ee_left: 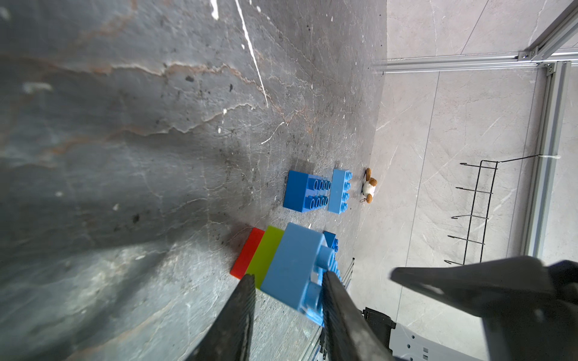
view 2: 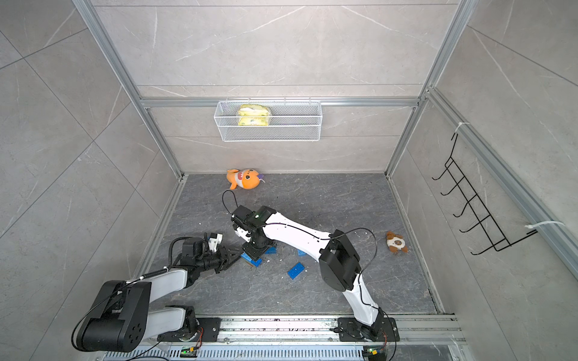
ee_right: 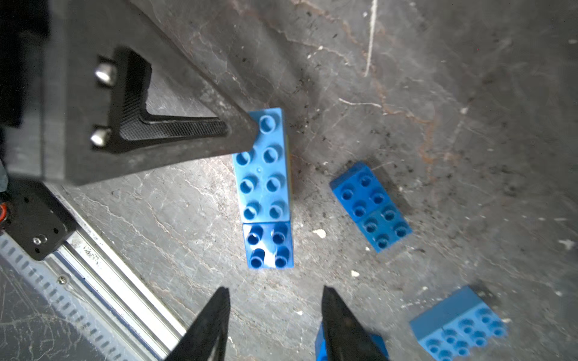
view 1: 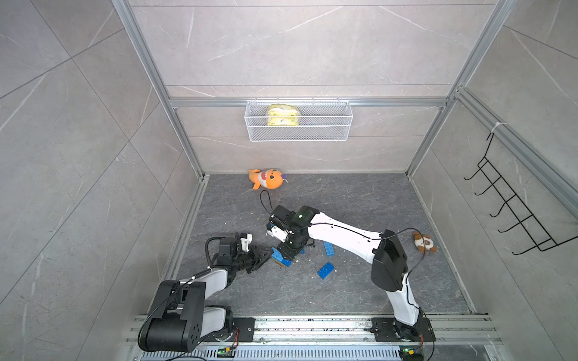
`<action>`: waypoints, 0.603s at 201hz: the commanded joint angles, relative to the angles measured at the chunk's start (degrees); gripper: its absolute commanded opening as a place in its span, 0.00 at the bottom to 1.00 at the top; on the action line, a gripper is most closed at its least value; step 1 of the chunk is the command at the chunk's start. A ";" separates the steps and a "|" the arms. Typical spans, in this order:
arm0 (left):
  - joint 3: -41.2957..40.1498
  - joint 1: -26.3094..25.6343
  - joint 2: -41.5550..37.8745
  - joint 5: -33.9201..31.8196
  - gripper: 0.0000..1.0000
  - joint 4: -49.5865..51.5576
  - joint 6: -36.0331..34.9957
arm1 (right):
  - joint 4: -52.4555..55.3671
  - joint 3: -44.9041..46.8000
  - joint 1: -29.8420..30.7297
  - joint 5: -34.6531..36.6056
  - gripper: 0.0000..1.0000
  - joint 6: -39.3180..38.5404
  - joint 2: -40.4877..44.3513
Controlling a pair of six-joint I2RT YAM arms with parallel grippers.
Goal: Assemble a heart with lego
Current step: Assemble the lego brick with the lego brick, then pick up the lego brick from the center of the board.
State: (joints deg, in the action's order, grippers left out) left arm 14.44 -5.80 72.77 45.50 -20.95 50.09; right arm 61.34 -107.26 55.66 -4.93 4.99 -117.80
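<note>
— Currently, where is the heart (ee_right: 264, 175)?
— On the bench (view 1: 344, 297), with the left hand (ee_left: 287, 276) clamped across its blue, lime-green and red layers; the right hand (ee_right: 275, 288) hovers above it, jaws apart, empty.

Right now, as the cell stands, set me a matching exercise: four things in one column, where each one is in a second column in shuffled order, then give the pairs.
Things
1. orange plush shark
2. yellow packet
3. brown plush toy
4. heart stack

Places
A. clamped in the left gripper
B. on the floor, at the robot's right
C. in the wire basket
D. on the floor near the back wall

Pairs: 1-D, 2-C, 3-B, 4-A
</note>
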 commanded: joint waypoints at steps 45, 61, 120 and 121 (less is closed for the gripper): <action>1.73 -0.17 -0.71 0.47 0.39 1.52 -1.22 | -12.29 25.83 -16.93 3.52 0.52 7.11 12.67; 1.91 -0.17 -0.70 0.62 0.39 1.51 -1.09 | -14.18 28.76 -19.16 3.36 0.53 7.29 11.84; 2.48 -0.17 -1.04 0.67 0.39 1.70 -0.78 | -16.50 29.05 -20.33 3.32 0.51 7.22 6.69; 2.50 -0.17 -1.09 0.67 0.39 1.77 -0.78 | -16.51 29.05 -20.33 3.29 0.51 7.22 6.65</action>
State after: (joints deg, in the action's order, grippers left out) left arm 15.16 -5.82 72.58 45.32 -19.49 50.09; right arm 46.70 -77.56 35.18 -1.65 11.22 -108.79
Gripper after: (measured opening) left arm 0.386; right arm 0.523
